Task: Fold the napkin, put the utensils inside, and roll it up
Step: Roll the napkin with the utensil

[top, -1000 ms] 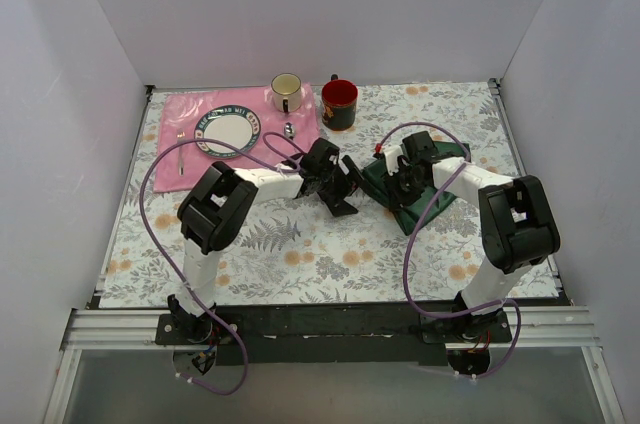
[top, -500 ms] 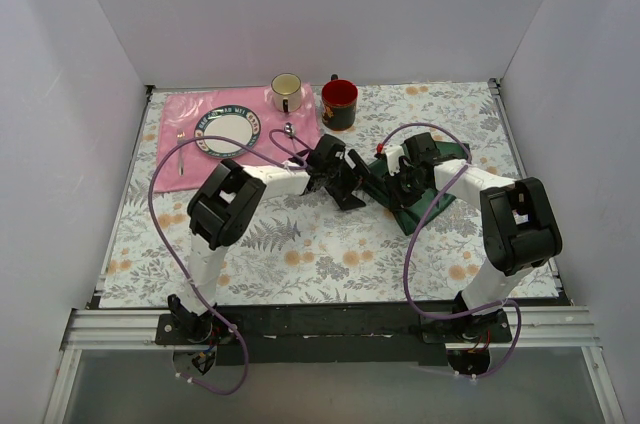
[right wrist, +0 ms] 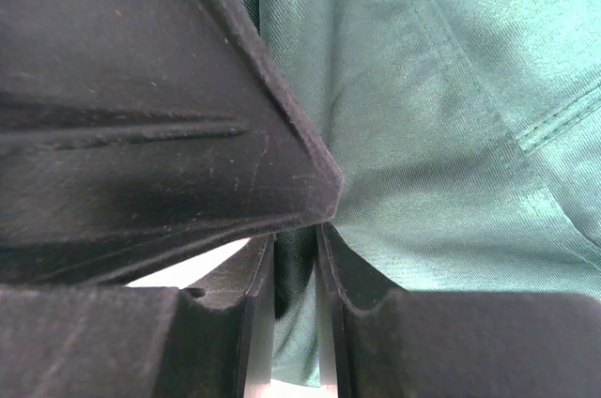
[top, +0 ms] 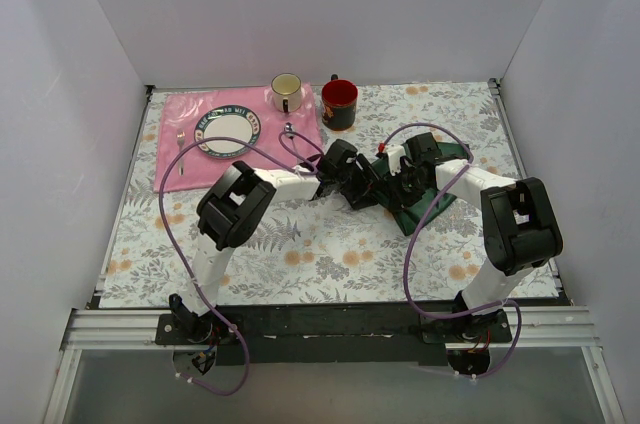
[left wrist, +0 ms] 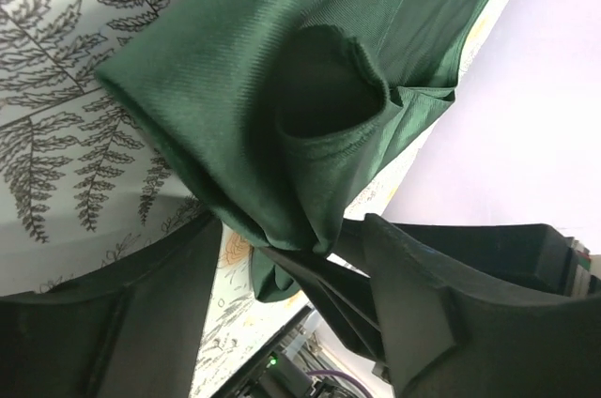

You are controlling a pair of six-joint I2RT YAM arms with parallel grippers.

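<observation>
At far left, the pink placemat (top: 172, 116) carries a plate (top: 228, 131). A utensil (top: 288, 129) shows at its right edge, well apart from the cloth. Right of centre, the left gripper (left wrist: 291, 234) straddles a raised fold of the napkin (left wrist: 216, 60), jaws apart. The right gripper (right wrist: 296, 295) pinches napkin cloth between nearly closed fingers. Folding looks only begun, with loading the cutlery and rolling both left to do.

1. One dark green napkin (top: 428, 209).
2. Two mugs: one cream mug (top: 286, 92), one red-lined mug (top: 339, 102).
3. One patterned-rim plate (top: 227, 132).
4. One pink placemat (top: 175, 114).
5. One small silver fork (top: 181, 152).
</observation>
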